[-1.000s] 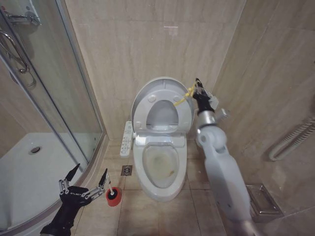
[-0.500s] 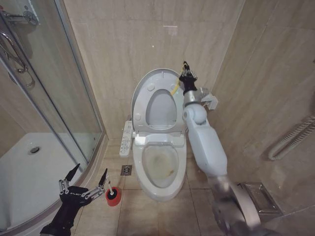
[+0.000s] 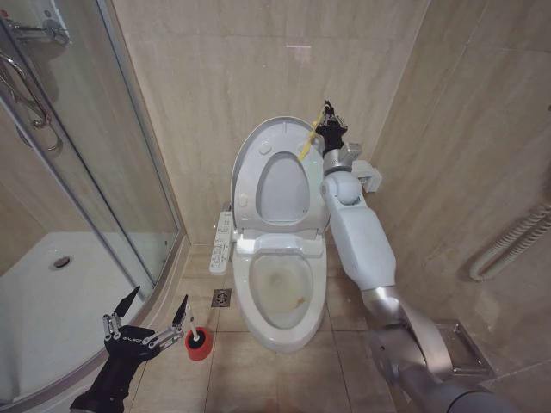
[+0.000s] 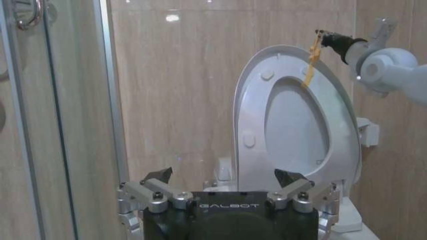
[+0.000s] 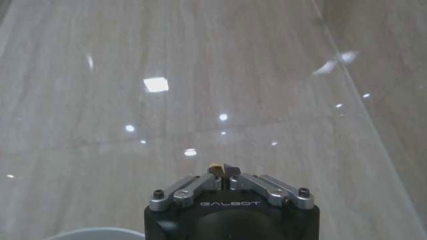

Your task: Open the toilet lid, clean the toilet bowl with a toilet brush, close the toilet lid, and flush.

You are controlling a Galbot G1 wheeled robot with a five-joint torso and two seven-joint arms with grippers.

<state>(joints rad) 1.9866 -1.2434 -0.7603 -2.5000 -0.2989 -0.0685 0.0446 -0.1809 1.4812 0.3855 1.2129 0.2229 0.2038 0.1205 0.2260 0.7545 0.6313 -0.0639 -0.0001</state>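
Observation:
The toilet lid (image 3: 284, 185) stands upright against the back wall, and the ring seat (image 3: 250, 172) is raised flat in front of it. My right gripper (image 3: 325, 116) is at the seat's upper right edge, shut on the yellow tag (image 3: 306, 144). The tag's end shows pinched between the fingers (image 5: 217, 169). The left wrist view shows the raised seat (image 4: 250, 115) and the tag (image 4: 310, 65). The toilet bowl (image 3: 280, 288) lies uncovered, its basin stained brown. The toilet brush sits in its red cup (image 3: 198, 343) on the floor left of the bowl. My left gripper (image 3: 158, 298) (image 4: 223, 174) hovers open just left of it.
A curved glass shower enclosure (image 3: 129, 172) and white tray (image 3: 52, 301) fill the left side. A control panel (image 3: 221, 243) sticks out at the toilet's left, with a floor drain (image 3: 222, 298) below it. A metal rack (image 3: 465, 348) and a hose (image 3: 508, 245) are on the right.
My right gripper has swung the seat up and back by its tag, from tilted to upright against the wall. The left arm has not moved.

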